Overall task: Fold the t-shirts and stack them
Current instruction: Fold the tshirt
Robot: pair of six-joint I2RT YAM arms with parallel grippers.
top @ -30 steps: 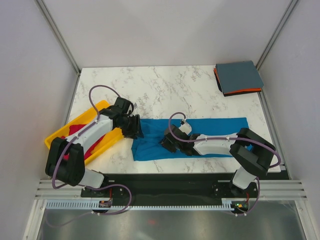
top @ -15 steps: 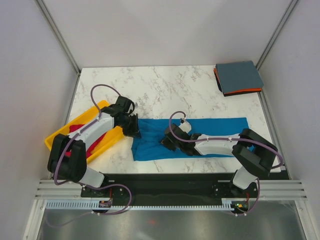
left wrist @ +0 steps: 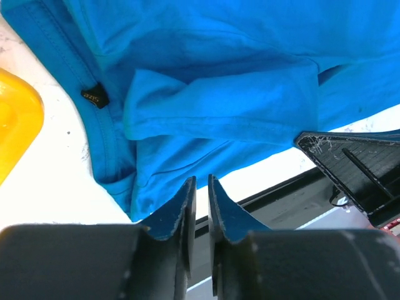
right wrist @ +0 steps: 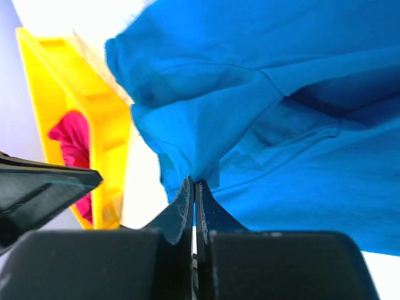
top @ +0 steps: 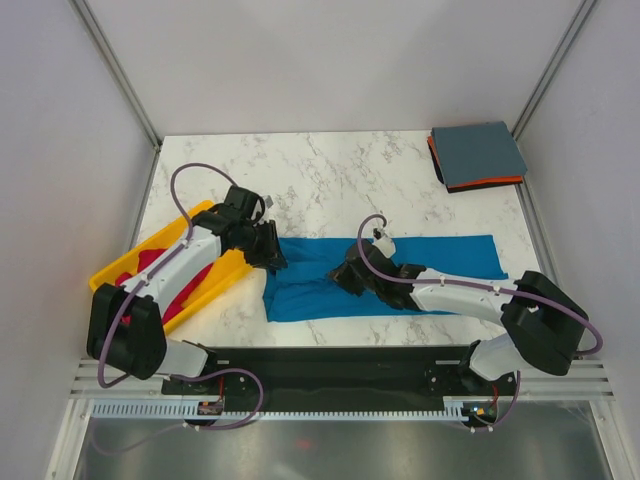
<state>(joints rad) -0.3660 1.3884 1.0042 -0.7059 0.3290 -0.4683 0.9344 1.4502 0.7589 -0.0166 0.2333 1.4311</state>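
Right fingers (right wrist: 180, 212) clenched on a bunched fold of the bright blue t-shirt (top: 445, 252), which lies stretched across the near side of the table (top: 330, 180). Left fingers (left wrist: 181, 209) are a sliver apart at its end by the yellow tray (top: 222, 278), with nothing between them. We're folding the blue one. Next, I reckon, my left needs its own pinch, then both lift together and carry that end across.

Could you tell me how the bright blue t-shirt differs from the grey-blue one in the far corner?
The bright blue t-shirt lies in a long strip, rumpled at its left end; the grey-blue t-shirt is folded into a neat square. The blue one rests on the table, the grey-blue one on an orange t-shirt. The right gripper pinches the blue one; nothing touches the grey-blue one. Both are plain cloth.
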